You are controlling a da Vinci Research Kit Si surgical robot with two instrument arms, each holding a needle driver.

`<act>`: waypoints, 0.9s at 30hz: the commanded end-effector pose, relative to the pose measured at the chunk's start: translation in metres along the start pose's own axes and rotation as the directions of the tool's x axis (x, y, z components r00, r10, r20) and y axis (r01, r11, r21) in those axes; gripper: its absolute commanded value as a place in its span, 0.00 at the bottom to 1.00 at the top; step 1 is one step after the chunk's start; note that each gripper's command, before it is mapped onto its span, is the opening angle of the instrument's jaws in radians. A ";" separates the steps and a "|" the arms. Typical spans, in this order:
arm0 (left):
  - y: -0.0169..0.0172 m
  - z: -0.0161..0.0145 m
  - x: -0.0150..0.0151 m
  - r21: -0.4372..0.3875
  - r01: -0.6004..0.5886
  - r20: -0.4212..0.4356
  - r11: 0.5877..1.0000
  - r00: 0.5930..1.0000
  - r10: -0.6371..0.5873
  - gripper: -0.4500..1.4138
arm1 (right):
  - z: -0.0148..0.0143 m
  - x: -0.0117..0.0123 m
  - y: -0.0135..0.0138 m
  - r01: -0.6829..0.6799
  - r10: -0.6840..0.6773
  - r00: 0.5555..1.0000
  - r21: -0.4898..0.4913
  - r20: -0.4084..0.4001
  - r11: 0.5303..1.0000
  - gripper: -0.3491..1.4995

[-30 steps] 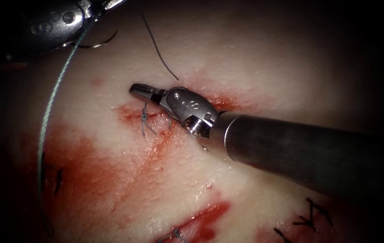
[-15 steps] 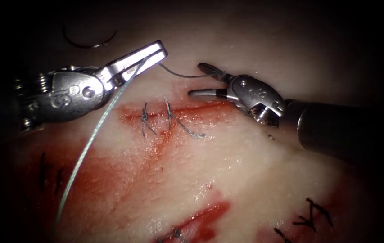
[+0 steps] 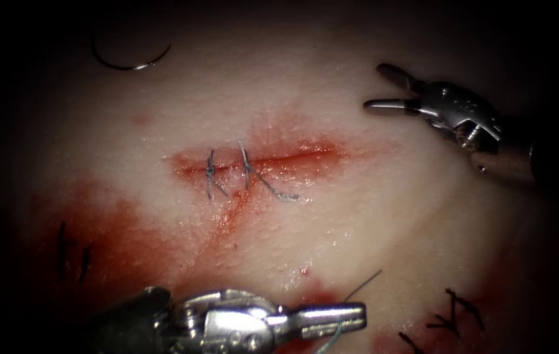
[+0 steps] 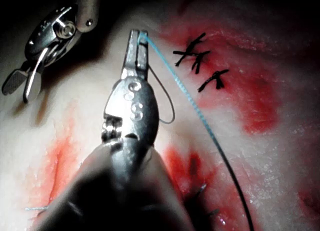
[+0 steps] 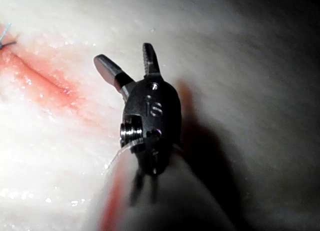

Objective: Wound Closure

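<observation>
The curved needle [image 3: 128,63] lies free on the tissue [image 3: 371,216], far up and left of the cut [image 3: 292,157], held by neither tool. Two stitches [image 3: 210,172] cross the cut's left part, and a cut thread end [image 3: 279,193] trails from the second one. My left tool [image 3: 358,313] lies low at the near edge, jaws shut on the pale thread [image 4: 200,116], with a short tail [image 3: 364,282] sticking out beyond the tips. The left wrist view shows the left tool [image 4: 139,37] clamped at its tip. My right tool [image 3: 376,86] hovers up and right of the cut, open and empty [image 5: 124,53].
Red fluid [image 3: 128,242] stains the tissue below and left of the cut. Older dark stitches sit at the lower right [image 3: 453,314] and at the far left [image 3: 73,252]. A second red wound [image 3: 292,321] lies near the left tool's jaws.
The left tool has swung from above the cut down to the near edge, taking the thread with it. The right tool has drawn back up and right, its jaws still open.
</observation>
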 end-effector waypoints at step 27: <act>-0.0050 -0.0108 -0.0127 0.156 0.180 0.529 0.971 0.815 -0.236 0.87 | 0.0029 -0.0009 -0.0027 0.017 -0.016 1.000 0.071 -0.013 0.997 0.91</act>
